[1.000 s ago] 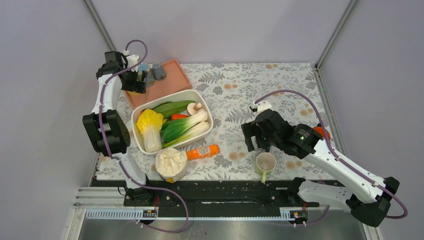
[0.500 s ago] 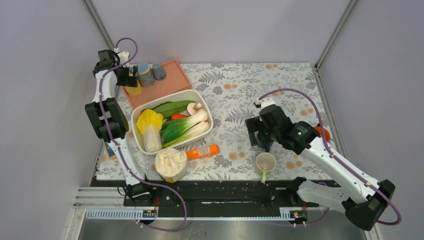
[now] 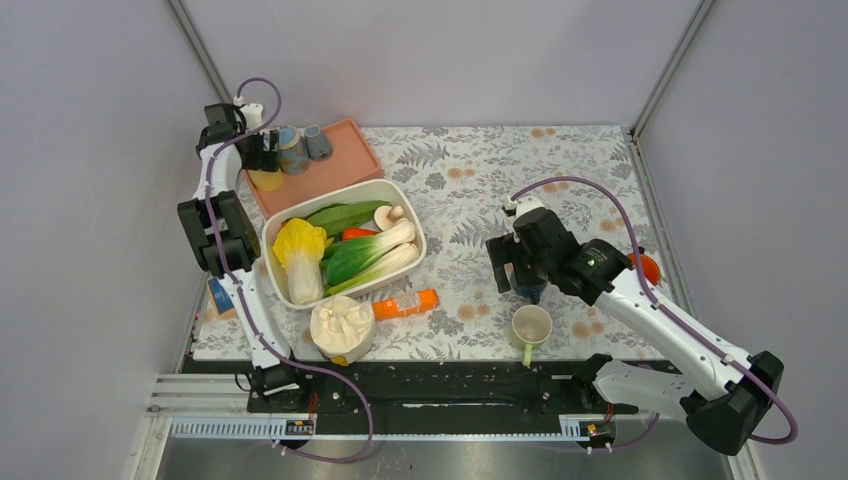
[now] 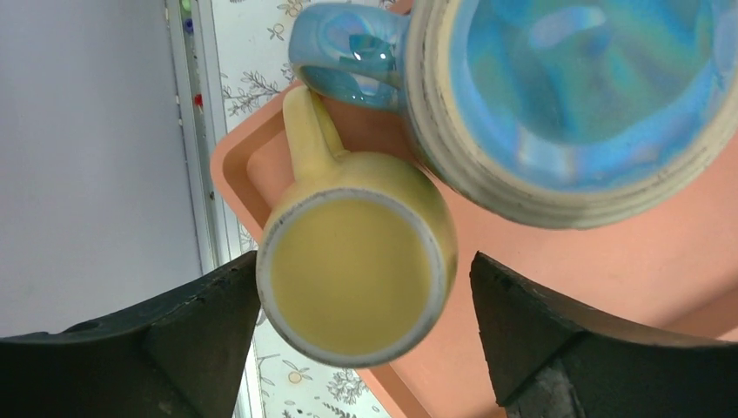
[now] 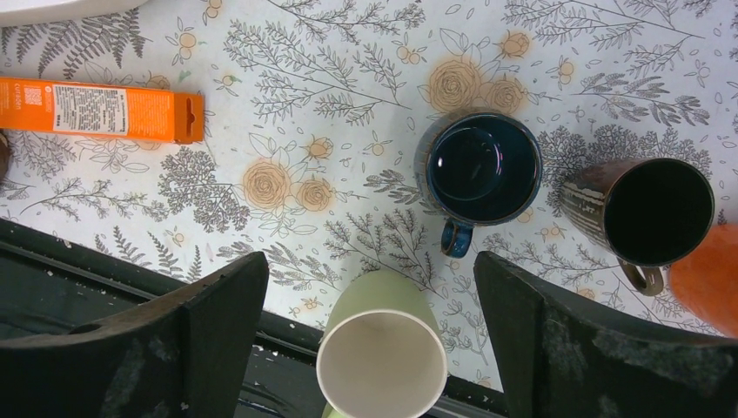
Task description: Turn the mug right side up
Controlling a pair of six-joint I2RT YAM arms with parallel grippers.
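Observation:
A yellow mug [image 4: 352, 287] stands on the salmon tray [image 4: 627, 279] at the back left. It shows a flat yellow face ringed in pale white, which looks like its base, so it seems upside down. My left gripper [image 4: 365, 266] is tilted and starting to close over it, one finger on each side. The left finger sits right at the mug's edge and the right finger stands apart. A blue mug [image 4: 583, 96] stands beside it. My right gripper [image 5: 370, 261] is open above the table, behind a pale green mug [image 5: 381, 361] that stands mouth up by the front edge.
A grey cup [image 3: 318, 143] shares the tray [image 3: 345, 160]. A white bin [image 3: 345, 190] of vegetables, a white bag [image 3: 342, 328] and an orange packet [image 3: 405, 303] lie centre left. A dark blue mug [image 5: 479, 168], a brown mug [image 5: 648, 209] and an orange object [image 5: 714, 279] stand near the right gripper.
My left wrist has swung back and turned, and now sits over the yellow mug at the tray's left end. The right arm has drawn in slightly, and its gripper has barely moved.

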